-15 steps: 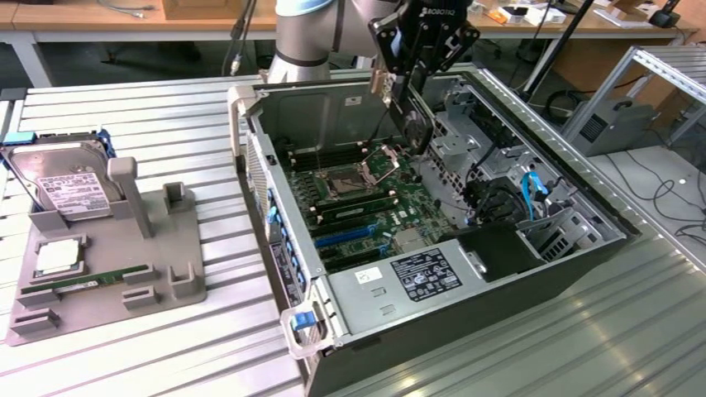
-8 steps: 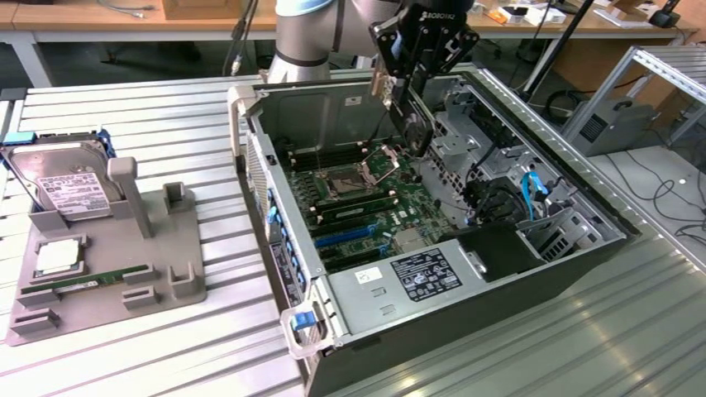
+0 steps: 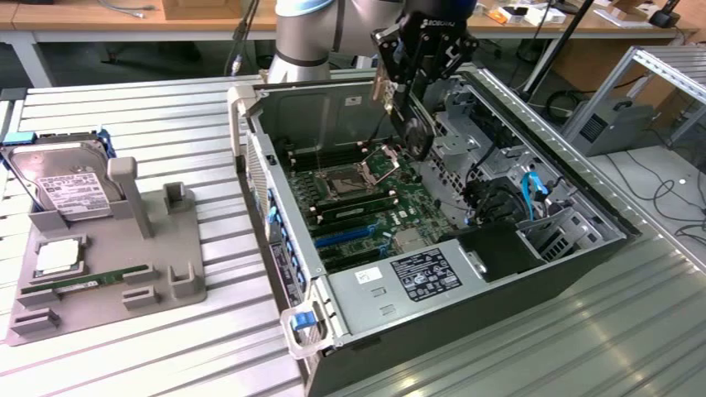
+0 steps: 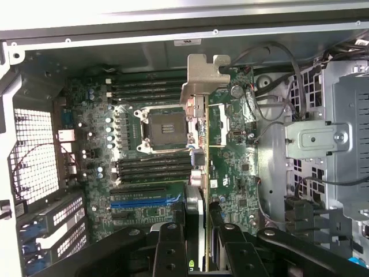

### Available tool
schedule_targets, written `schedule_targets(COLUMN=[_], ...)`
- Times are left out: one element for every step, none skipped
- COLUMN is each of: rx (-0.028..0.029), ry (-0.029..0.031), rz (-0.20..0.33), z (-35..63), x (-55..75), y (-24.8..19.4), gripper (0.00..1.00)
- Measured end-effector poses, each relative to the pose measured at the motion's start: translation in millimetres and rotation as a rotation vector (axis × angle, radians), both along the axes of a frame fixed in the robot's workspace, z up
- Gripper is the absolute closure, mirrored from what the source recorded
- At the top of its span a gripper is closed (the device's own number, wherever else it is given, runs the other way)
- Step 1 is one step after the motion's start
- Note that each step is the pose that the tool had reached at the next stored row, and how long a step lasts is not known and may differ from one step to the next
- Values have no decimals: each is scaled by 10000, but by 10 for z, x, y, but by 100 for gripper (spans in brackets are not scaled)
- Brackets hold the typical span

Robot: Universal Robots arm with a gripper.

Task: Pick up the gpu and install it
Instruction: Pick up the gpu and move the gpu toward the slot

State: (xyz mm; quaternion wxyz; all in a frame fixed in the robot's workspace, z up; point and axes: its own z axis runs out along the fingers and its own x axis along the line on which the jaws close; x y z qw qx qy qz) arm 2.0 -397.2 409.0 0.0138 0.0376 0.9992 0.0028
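Note:
The gpu (image 3: 411, 124) hangs edge-down inside the open computer case (image 3: 574, 207), above the motherboard (image 3: 369, 203). It is a dark board with a silver end bracket (image 4: 203, 78). In the wrist view the card (image 4: 203, 173) appears edge-on, running from between the fingers out over the board, beside the CPU socket (image 4: 164, 128). My gripper (image 3: 425, 54) is shut on the card's upper edge, with black fingers (image 4: 172, 251) pressing on either side of it. I cannot tell whether the card's lower edge touches the motherboard.
A blue slot (image 4: 144, 200) and black memory slots lie on the motherboard. A metal drive cage (image 4: 340, 144) and loose cables crowd one side of the case. At the exterior view's left, a grey fixture (image 3: 165, 273) holds a hard drive (image 3: 72, 186) and a green memory stick (image 3: 105, 279).

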Motion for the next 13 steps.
schedule_targets(rx=[-1,-3,-4,-21,-22,-23,-22,-23,-23,-23,-23,-23,-22], ry=[0,0,0,-1,0,0,0,0,0,0,0,0,0], rz=[-1,0,-1,0,0,0,0,0,0,0,0,-1,0], z=[-8,-21,-30,-188,-203,-211,-220,-227,-233,-240,-247,-253,-261], x=[3,7,9,35,35,35,35,35,35,35,35,35,35], y=[0,0,0,-1,-4,-6,-9,-11,-14,-16,-18,-19,-21], gripper=[73,73,73,73,73,73,73,73,73,73,73,73,73])
